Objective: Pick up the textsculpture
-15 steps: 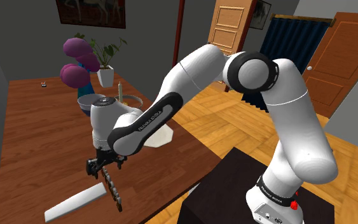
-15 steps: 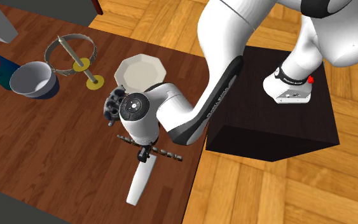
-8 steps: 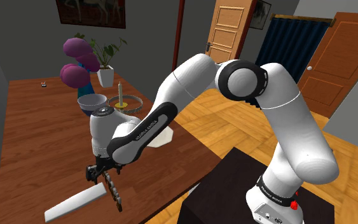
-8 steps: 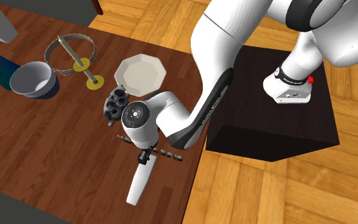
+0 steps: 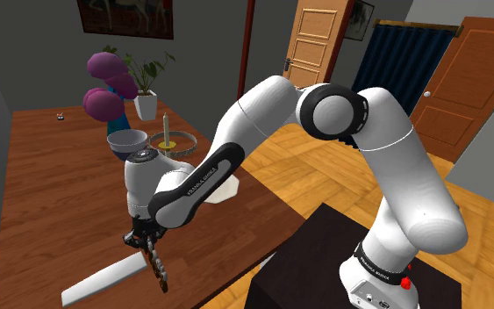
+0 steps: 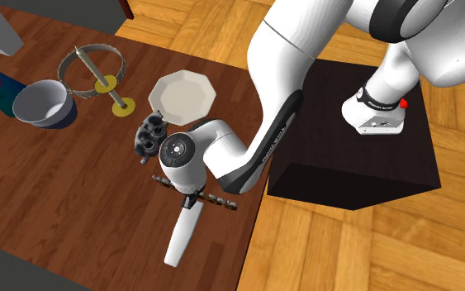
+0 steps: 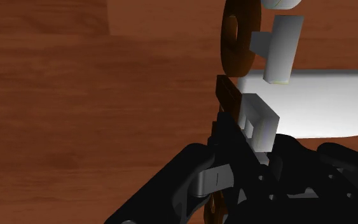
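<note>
Since half a second ago the fingers have drawn in: the gripper [image 5: 146,247] looked spread then, and now it sits narrow and low over the textsculpture [image 5: 158,266], with the arm barely shifted. Wrist view: the black fingers [image 7: 193,172] are clamped on the textsculpture [image 7: 237,44], a strip of brown letters with white sides that runs out from between them. The gripper [image 7: 241,159] has it pinched near the middle. The textsculpture [image 6: 220,200] lies on the brown wooden table [image 6: 73,190] close to the edge nearest the stand [image 6: 362,157], and looks to be on the surface, not raised. A long white flat slab [image 5: 103,281] lies just beside it, one end right at the gripper [image 6: 191,198]; whether the two touch is unclear. Same slab [image 7: 323,105] in the wrist view, right next to the letters. Farther along the table are a white eight-sided plate [image 6: 182,93], a pale bowl [image 6: 40,101], a ring-shaped holder with a stick [image 6: 97,70], purple flowers in a blue vase [image 5: 104,88] and a potted plant [image 5: 146,98].
</note>
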{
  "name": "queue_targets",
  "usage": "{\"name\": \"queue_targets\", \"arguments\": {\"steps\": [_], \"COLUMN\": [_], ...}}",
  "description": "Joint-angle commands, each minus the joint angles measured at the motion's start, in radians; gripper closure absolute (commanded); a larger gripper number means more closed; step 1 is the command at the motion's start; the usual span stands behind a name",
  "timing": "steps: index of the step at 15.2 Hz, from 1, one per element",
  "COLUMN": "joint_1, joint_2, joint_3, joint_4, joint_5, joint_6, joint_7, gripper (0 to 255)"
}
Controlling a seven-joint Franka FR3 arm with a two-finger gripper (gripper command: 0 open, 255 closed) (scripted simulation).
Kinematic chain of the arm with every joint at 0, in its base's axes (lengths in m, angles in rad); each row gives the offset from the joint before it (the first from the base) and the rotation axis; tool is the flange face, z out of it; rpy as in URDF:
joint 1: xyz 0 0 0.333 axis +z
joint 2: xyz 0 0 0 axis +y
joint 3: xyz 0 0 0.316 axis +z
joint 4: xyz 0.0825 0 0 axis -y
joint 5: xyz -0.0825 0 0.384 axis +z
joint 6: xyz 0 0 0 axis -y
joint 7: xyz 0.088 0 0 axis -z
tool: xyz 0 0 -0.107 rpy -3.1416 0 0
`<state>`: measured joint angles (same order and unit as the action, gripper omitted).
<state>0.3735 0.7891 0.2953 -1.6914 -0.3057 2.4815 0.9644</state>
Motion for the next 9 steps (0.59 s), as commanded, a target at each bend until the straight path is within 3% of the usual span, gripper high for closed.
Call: {"name": "queue_targets", "arguments": {"steps": [1, 9], "joint_1": [0.000, -0.014], "joint_2": [0.000, -0.062], "joint_3": [0.000, 0.019], "joint_4": [0.000, -0.015], "joint_5": [0.000, 0.018], "joint_6": [0.000, -0.047], "joint_7": [0.000, -0.010], "gripper": [255, 255]}}
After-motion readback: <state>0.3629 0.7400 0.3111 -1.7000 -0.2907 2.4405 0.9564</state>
